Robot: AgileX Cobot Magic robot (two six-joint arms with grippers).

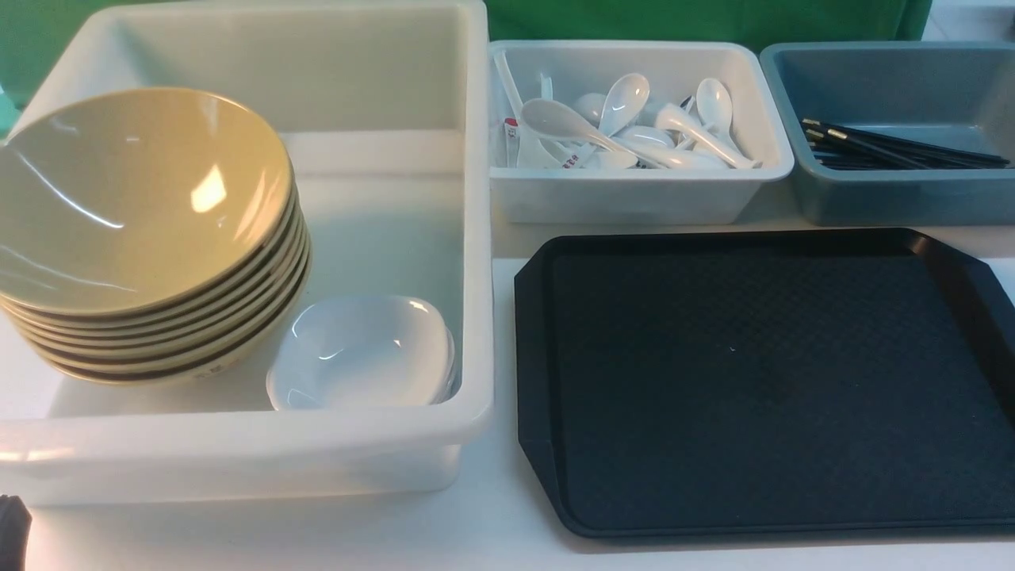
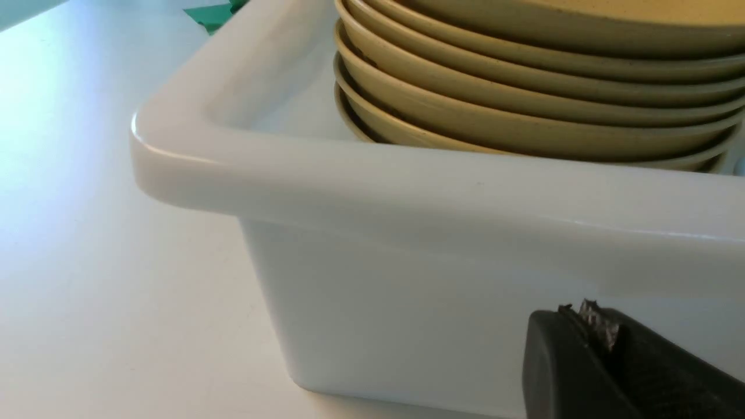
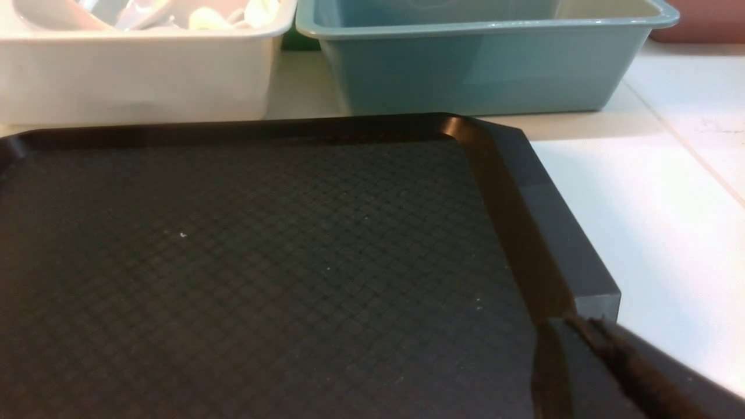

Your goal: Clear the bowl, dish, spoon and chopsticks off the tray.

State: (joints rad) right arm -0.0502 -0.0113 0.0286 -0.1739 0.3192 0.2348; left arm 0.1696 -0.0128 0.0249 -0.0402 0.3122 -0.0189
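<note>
The black tray (image 1: 761, 381) lies at the right front with nothing on it, and its textured floor (image 3: 262, 262) shows bare. A mustard bowl (image 1: 135, 198) tops a stack of several in the large white bin (image 1: 476, 238). Next to the stack, a white dish (image 1: 365, 349) sits on others. White spoons (image 1: 626, 127) fill the small white bin (image 1: 634, 190). Black chopsticks (image 1: 896, 151) lie in the grey-blue bin (image 1: 888, 206). My left gripper (image 2: 582, 317) is shut and empty, low outside the large bin's front wall (image 2: 407, 262). My right gripper (image 3: 573, 326) is nearly shut over the tray's right rim.
The three bins line the back and left of the white table. The stacked bowls (image 2: 524, 122) rise above the large bin's rim. A dark part of my left arm (image 1: 12, 531) shows at the bottom left corner. Green cloth hangs behind the bins.
</note>
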